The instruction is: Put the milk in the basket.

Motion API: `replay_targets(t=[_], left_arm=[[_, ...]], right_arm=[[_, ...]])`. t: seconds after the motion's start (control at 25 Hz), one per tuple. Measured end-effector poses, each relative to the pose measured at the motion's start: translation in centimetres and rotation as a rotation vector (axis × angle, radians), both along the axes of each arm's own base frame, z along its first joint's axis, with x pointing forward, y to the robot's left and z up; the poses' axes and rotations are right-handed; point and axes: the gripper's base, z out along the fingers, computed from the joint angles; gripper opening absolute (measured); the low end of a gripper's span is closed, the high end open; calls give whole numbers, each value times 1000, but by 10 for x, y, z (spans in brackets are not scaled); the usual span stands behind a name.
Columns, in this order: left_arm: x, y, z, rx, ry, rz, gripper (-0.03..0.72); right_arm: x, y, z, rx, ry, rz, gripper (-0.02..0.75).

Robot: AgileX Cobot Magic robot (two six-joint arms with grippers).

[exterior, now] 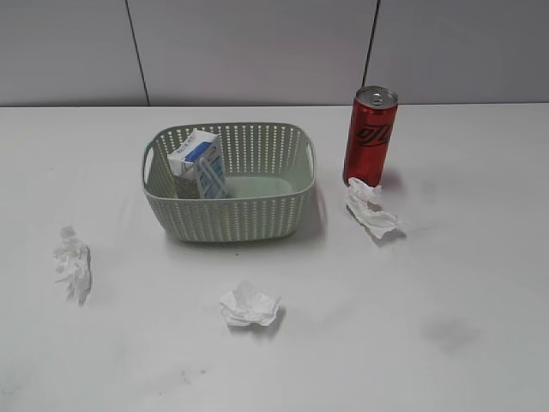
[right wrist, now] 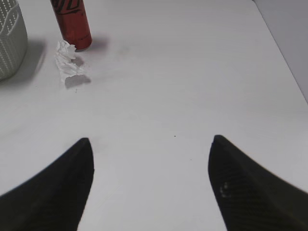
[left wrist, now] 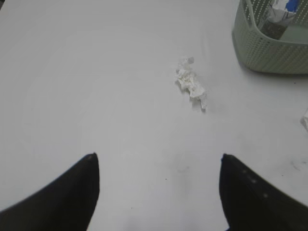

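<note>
White tabletop under a grey panelled wall fills the scene. We see the milk (exterior: 198, 165) already inside the basket (exterior: 257, 216), standing tilted against its far left corner, long axis roughly upright. Around the basket lie crumpled tissues (exterior: 249, 306), and a red can (exterior: 370, 136) stands just to its right. Our left gripper (left wrist: 159, 185) hovers over bare table, spread wide and holding nothing, with the basket far and to its right. Our right gripper (right wrist: 150, 168) is likewise wide apart and empty, basket far left. We judge the placing done.
</note>
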Motion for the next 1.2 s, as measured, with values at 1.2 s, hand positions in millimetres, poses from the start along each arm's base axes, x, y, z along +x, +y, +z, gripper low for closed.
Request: replay_targets(t=[1.2], left_arm=[[-17, 1, -14, 32, -160, 25, 588]], right_arm=[[0, 0, 0, 0, 0, 0, 589]])
